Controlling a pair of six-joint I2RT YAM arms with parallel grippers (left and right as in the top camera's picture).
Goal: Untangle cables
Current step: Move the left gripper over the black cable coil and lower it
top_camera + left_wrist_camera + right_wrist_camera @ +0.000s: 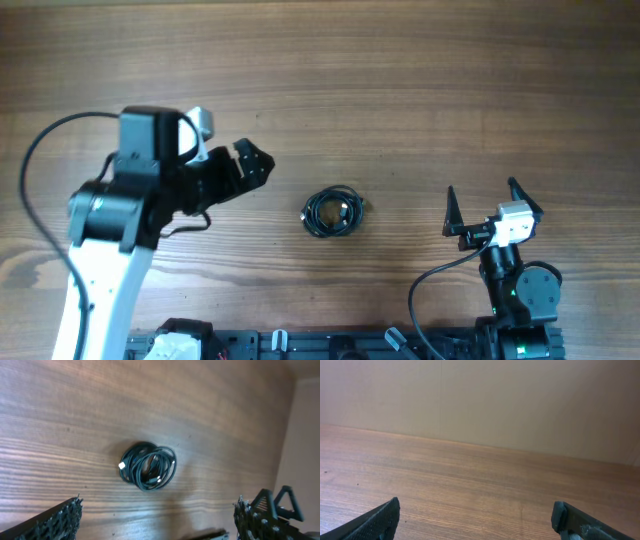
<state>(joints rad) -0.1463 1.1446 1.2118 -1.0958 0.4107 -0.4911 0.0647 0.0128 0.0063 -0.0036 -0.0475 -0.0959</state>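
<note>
Tightly coiled, the cables (pixel 333 212) lay on the table (pixel 420 60) between the left gripper (pixel 258 163) and right gripper (pixel 482 195), both spread wide and empty. Pinching the whole bundle, not one strand, risked dragging it along still knotted.

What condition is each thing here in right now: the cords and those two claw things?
cables: coiled together in one small bundle, lying on the wooden table, touched by nothing.
left gripper: open, empty, above the table beside the bundle, apart from it.
right gripper: open, empty, off to the bundle's other side, pointing away from it.
</note>
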